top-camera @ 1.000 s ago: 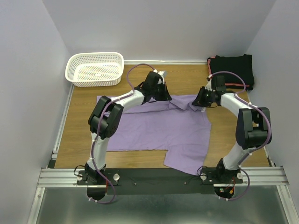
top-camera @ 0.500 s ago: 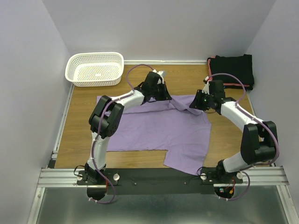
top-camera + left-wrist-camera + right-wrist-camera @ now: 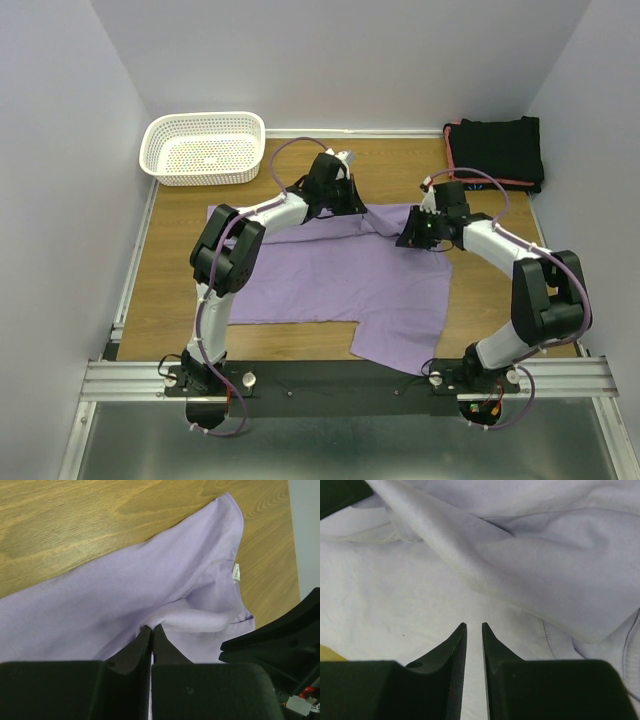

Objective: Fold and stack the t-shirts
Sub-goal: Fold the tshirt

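Checking left fingers (image 3: 131, 649): we find them pinching the shirt (image 3: 330, 270). The right fingers (image 3: 451, 652) nearly meet; grip we cannot tell.

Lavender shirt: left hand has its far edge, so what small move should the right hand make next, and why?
Likely ease the right hand forward onto the raised fold just ahead of it and pinch. It stands a slit open with nothing gripped, while the left hand is pinched shut on the lavender shirt; folding probably needs both holding.

There were one purple shirt (image 3: 340, 280), one white basket (image 3: 200, 176), two arms (image 3: 228, 255) (image 3: 545, 285), and a black pile (image 3: 500, 148) of perhaps two shirts.
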You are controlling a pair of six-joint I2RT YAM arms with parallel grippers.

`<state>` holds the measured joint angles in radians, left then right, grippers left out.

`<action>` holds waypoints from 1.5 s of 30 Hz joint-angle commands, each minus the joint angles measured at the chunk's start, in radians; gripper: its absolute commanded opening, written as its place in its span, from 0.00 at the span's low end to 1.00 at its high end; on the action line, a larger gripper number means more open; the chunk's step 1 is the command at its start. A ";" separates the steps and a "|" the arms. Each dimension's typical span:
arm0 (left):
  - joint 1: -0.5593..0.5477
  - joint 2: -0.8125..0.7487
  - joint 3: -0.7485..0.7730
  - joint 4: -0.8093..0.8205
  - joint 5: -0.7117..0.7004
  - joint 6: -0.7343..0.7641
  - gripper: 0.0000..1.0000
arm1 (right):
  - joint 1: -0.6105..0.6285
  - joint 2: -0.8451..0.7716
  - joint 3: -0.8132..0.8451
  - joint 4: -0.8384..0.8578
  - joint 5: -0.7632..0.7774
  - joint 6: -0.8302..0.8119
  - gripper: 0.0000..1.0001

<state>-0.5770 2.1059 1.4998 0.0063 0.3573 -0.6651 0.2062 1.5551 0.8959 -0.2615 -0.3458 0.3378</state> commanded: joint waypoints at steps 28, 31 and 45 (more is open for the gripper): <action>0.006 0.012 -0.061 0.047 0.058 -0.022 0.06 | -0.008 0.159 0.239 -0.004 0.369 -0.080 0.30; 0.005 0.016 -0.064 0.047 0.062 -0.025 0.06 | -0.008 0.027 0.180 -0.004 0.404 -0.066 0.41; 0.006 0.016 -0.061 0.047 0.069 -0.034 0.06 | 0.005 -0.090 -0.029 -0.002 0.094 -0.006 0.24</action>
<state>-0.5770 2.1059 1.4483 0.0376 0.3988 -0.6903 0.2024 1.4464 0.9226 -0.2516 -0.1192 0.3012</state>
